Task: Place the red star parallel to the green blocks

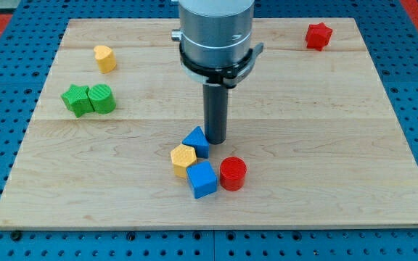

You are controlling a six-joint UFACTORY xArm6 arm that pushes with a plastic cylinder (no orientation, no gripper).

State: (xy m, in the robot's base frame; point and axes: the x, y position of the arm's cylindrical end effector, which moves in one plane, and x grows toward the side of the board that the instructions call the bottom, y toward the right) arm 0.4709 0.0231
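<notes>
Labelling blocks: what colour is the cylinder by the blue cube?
Red: the cylinder, clearest in the camera view.

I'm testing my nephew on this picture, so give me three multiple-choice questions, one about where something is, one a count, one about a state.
1. Where is the red star?
A. view's top right
B. view's bottom left
C. board's centre

2. How many blue blocks?
A. one
B. two
C. four

3. The green star and green cylinder are:
A. stacked
B. side by side, touching
C. at opposite board edges

Answers:
1 A: it sits near the top right corner.
2 B: two blue blocks lie in the cluster below my tip.
3 B: they meet at the view's left.
</notes>
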